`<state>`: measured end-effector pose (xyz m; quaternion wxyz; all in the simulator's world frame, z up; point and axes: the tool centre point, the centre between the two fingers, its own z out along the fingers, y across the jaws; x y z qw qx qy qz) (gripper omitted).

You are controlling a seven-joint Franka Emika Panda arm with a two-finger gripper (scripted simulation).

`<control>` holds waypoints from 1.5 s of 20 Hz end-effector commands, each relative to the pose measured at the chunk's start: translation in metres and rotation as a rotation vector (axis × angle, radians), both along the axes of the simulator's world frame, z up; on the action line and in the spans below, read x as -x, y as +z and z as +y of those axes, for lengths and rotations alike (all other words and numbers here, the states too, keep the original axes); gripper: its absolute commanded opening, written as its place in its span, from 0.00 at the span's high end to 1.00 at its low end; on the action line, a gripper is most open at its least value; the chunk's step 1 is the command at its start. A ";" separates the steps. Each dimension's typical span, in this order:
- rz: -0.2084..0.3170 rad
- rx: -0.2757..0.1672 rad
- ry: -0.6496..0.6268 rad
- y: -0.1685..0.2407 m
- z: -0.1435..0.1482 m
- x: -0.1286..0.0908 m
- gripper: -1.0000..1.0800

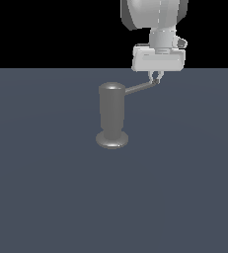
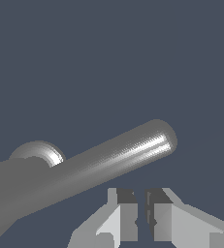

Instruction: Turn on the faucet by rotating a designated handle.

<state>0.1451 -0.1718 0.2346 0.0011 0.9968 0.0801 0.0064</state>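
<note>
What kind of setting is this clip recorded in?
A bare simulated test scene, not a real kitchen or bathroom: a lone grey faucet with its rod handle stands on a flat, featureless blue-grey floor under a black void, beneath the gripper.

The faucet (image 1: 111,114) looks like dull grey metal, smooth. Its handle (image 1: 140,88) is brushed, faintly glossy metal. The gripper (image 1: 156,78) looks matt pale plastic. The floor (image 1: 46,188) is flat, matt slate-blue.

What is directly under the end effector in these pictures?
The end effector hangs over the tip of the handle, the thin rod leaving the faucet near its top. Its fingertips are nearly together beside the rod. Whether they touch the rod cannot be seen.
</note>
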 end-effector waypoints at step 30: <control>0.012 -0.001 -0.003 -0.013 0.018 -0.054 1.00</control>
